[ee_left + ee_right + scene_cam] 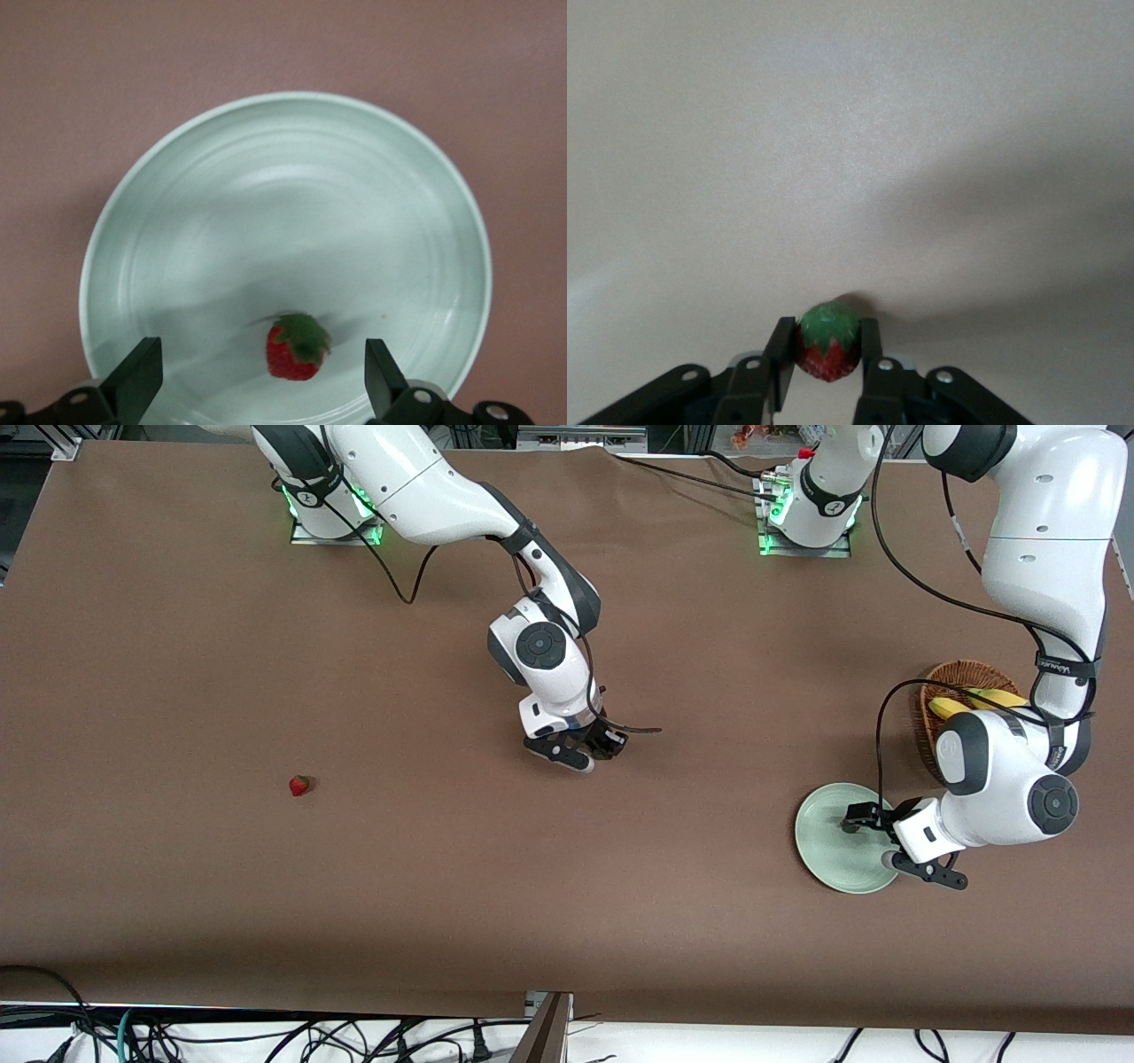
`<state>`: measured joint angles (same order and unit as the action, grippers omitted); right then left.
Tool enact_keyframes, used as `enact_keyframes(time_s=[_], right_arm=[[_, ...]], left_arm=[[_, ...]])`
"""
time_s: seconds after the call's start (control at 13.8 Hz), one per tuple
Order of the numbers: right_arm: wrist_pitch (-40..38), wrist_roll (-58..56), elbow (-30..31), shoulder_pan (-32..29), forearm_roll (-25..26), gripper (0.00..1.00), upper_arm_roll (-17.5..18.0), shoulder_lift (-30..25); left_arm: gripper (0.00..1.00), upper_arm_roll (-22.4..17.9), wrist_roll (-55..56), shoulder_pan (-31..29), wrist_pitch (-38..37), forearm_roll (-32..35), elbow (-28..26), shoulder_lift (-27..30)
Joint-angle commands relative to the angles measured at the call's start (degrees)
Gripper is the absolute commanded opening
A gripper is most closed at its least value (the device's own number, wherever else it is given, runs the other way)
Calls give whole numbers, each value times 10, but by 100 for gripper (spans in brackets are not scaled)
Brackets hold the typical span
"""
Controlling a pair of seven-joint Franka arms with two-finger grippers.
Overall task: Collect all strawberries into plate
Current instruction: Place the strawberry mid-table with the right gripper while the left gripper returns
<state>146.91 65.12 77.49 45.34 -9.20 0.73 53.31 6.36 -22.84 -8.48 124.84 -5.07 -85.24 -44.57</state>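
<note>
The pale green plate (824, 841) lies near the left arm's end of the table. My left gripper (873, 837) hangs just above it, its jaws wide open. In the left wrist view one strawberry (297, 348) lies in the plate (292, 195), free between the spread fingers of the left gripper (262, 381). My right gripper (589, 755) is low over the middle of the table. In the right wrist view the right gripper (827, 341) is opening around a second strawberry (829, 359). A third strawberry (299, 785) lies on the table toward the right arm's end.
A brown wicker basket (952, 677) holding bananas (979, 700) stands beside the plate, farther from the front camera and partly covered by the left arm. A brown cloth covers the table.
</note>
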Motion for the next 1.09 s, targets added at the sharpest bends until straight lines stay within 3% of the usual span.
enact_keyframes(time_s=[0.0,0.15,0.36,0.51,0.87,1.02], right_arm=[[-3,-6,-18,5,1,100,-6,2],[-27,-8,-45,-1,1,100,-9,-4],[-144,-93,-91,-37,-1,100,-20,-28],[-195,-190,-88,-74,-6,100,-19,-55],[-355,-380,-74,-176,-5,100,-28,-109],[-378,-466,-47,-202,-3,100,-63,-127]], left_arm=[[100,17,39,10,-14,-12,7,13],[100,36,86,18,-26,-12,19,15],[100,44,179,62,-30,-13,25,21],[100,47,233,96,-38,-13,26,22],[100,102,396,139,-35,-42,8,18],[100,102,476,189,-24,-41,7,15]])
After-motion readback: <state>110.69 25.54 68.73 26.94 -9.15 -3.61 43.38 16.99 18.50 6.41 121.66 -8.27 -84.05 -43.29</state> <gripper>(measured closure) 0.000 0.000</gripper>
